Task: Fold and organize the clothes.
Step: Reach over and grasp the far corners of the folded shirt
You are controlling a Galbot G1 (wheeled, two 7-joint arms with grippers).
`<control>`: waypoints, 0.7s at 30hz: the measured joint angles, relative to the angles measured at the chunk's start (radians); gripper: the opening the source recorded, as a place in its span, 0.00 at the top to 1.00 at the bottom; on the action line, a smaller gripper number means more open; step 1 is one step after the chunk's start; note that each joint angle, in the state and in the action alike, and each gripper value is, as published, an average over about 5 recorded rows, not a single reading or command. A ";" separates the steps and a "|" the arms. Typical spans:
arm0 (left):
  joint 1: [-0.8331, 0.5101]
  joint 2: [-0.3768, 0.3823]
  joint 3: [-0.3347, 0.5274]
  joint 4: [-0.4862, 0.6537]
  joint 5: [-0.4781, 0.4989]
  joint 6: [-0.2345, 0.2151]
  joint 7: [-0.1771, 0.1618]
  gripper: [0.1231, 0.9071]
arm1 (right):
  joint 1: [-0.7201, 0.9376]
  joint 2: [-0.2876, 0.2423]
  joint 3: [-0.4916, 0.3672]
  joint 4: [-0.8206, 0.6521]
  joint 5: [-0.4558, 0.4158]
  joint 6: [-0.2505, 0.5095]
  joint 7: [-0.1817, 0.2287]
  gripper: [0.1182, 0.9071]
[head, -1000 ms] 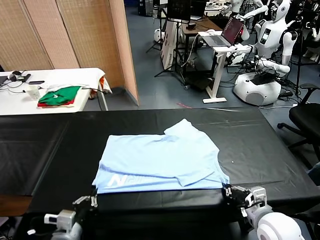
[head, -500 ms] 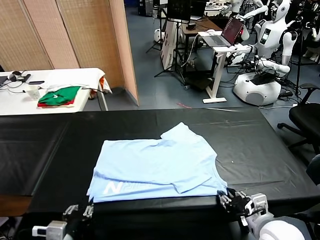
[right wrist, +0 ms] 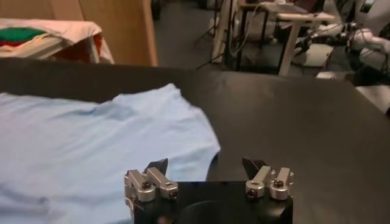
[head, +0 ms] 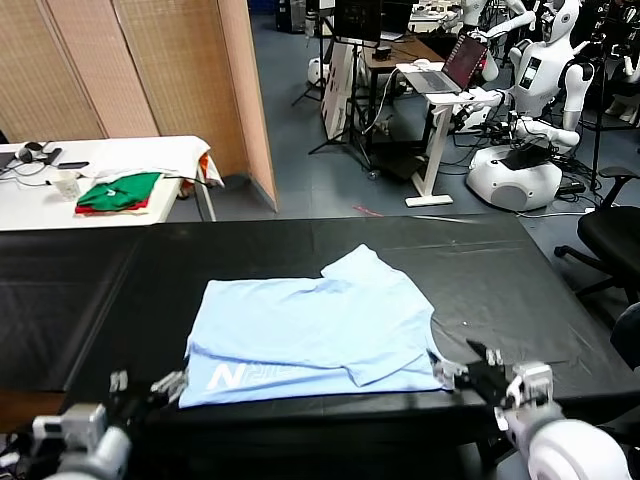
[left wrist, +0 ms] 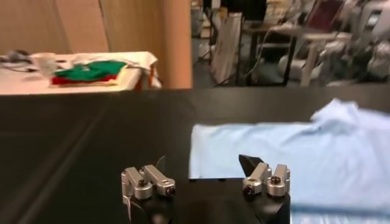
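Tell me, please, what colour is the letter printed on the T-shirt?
White, an "N" on the pale blue T-shirt; head view.

head: high, forward-down | wrists: low, near table [head: 520, 290] — shared

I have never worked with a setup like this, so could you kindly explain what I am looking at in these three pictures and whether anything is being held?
This is a two-armed robot standing at a black table. The wide picture is taken from its head, looking down. The other two come from cameras on its wrists, each looking out past that arm's own pincer.

On the table lies a pale blue T-shirt, folded over on itself, with a white N near the robot's edge. The left pincer sits by the shirt's near left corner, the right pincer by its near right corner. Both are open and hold nothing, as the wrist views confirm. The green and red clothes on the white side table are background.
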 joint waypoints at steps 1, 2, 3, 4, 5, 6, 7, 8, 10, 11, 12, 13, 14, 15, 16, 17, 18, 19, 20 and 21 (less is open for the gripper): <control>-0.037 0.011 0.012 0.024 -0.017 0.006 -0.003 0.00 | 0.041 0.003 -0.026 -0.028 0.000 0.000 0.001 0.00; -0.073 0.023 0.025 0.048 -0.036 0.012 -0.007 0.00 | 0.081 0.006 -0.052 -0.057 0.000 0.000 0.001 0.00; -0.108 0.034 0.037 0.073 -0.054 0.017 -0.012 0.00 | 0.118 0.009 -0.076 -0.085 0.000 0.000 0.000 0.00; -0.144 0.046 0.050 0.099 -0.074 0.023 -0.016 0.00 | 0.152 0.012 -0.099 -0.113 0.000 0.000 0.000 0.00; -0.178 0.058 0.063 0.125 -0.091 0.027 -0.020 0.00 | 0.186 0.016 -0.122 -0.143 0.000 0.000 -0.001 0.00; -0.212 0.069 0.076 0.152 -0.108 0.032 -0.022 0.00 | 0.216 0.021 -0.143 -0.171 0.000 0.000 -0.001 0.00; -0.245 0.081 0.090 0.180 -0.124 0.037 -0.022 0.00 | 0.244 0.025 -0.162 -0.199 0.000 0.001 -0.002 0.00; -0.276 0.092 0.104 0.208 -0.138 0.043 -0.022 0.00 | 0.270 0.030 -0.181 -0.226 -0.001 0.001 -0.002 0.00; -0.335 0.109 0.131 0.266 -0.162 0.053 -0.020 0.00 | 0.318 0.040 -0.215 -0.277 -0.001 0.003 -0.004 0.00; -0.363 0.116 0.145 0.295 -0.172 0.059 -0.020 0.00 | 0.340 0.046 -0.229 -0.301 -0.001 0.004 -0.006 0.00; -0.389 0.121 0.159 0.323 -0.181 0.064 -0.019 0.00 | 0.361 0.051 -0.244 -0.325 -0.001 0.006 -0.008 0.00; -0.415 0.125 0.173 0.350 -0.188 0.069 -0.018 0.00 | 0.381 0.057 -0.257 -0.348 -0.003 0.008 -0.011 0.00; -0.441 0.129 0.188 0.378 -0.195 0.074 -0.017 0.00 | 0.399 0.063 -0.270 -0.371 -0.004 0.010 -0.014 0.00; -0.466 0.132 0.204 0.405 -0.200 0.078 -0.016 0.00 | 0.418 0.069 -0.282 -0.393 -0.007 0.012 -0.018 0.00; -0.491 0.134 0.220 0.431 -0.204 0.081 -0.014 0.00 | 0.435 0.076 -0.293 -0.415 -0.010 0.014 -0.022 0.00; -0.516 0.135 0.236 0.456 -0.205 0.084 -0.012 0.00 | 0.452 0.082 -0.304 -0.436 -0.013 0.016 -0.025 0.00; -0.541 0.136 0.252 0.480 -0.206 0.086 -0.010 0.00 | 0.469 0.088 -0.313 -0.456 -0.017 0.017 -0.029 0.00; -0.564 0.135 0.268 0.503 -0.206 0.087 -0.008 0.00 | 0.484 0.094 -0.323 -0.475 -0.021 0.019 -0.033 0.00; -0.585 0.133 0.282 0.524 -0.205 0.087 -0.005 0.00 | 0.499 0.099 -0.331 -0.494 -0.026 0.021 -0.037 0.00; -0.605 0.131 0.296 0.544 -0.204 0.088 -0.002 0.00 | 0.513 0.104 -0.338 -0.512 -0.031 0.024 -0.039 0.00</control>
